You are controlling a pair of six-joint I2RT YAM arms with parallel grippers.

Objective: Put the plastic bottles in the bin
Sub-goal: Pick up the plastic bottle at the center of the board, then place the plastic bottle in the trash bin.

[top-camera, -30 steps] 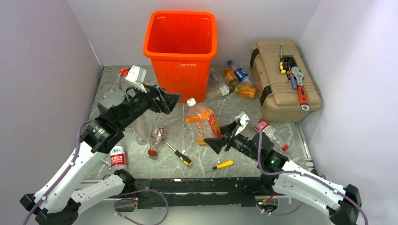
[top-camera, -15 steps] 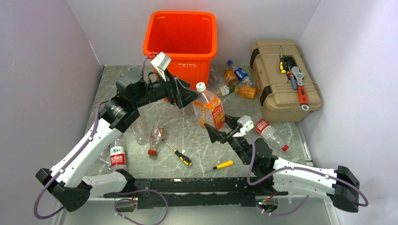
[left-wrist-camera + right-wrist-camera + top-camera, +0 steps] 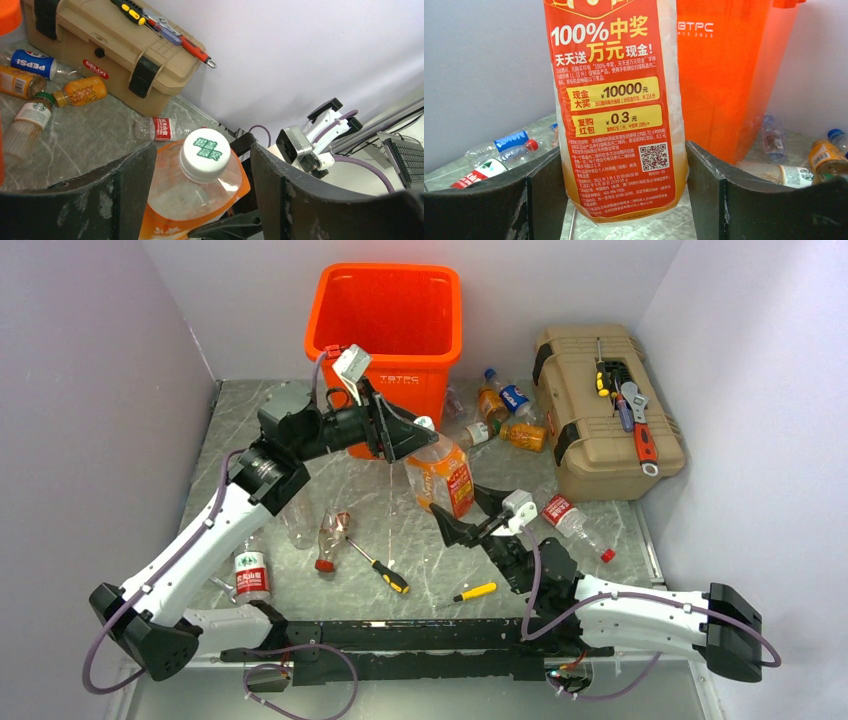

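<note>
Grips the large orange bottle with the right pincer, clenched low on the red-and-yellow label, its fingers flat against either side. Holds it neck-up and leaning a little, base well clear of the table.

Straddles the bottle's top with the left pincer. Between that pincer's two fingers: the white cap with green print, a gap on either side of it. Lower down, the bottle's shoulders right at the inner faces. Cannot tell whether this pincer presses on the bottle or merely brackets it.

Beyond the right pincer, behind the held bottle and off to the right: the bin, upright, white lettering on the wall facing the pincer. Held bottle outside the bin, not yet over its rim.

Left of the right pincer, lying on the table near the wall: a blue-labelled clear bottle, with another clear one beside it. Right of the same pincer, by the foot of the bin: more small bottles on their sides.

Ahead of the left pincer and up to its left: the tan toolbox, hand tools on its lid. In front of the toolbox, all lying down: a Pepsi bottle, a small orange bottle and a Starbucks bottle. Just past the cap: a red-labelled clear bottle.

Back toward the arm bases, left of the right pincer: a yellow-handled screwdriver flat on the table.
</note>
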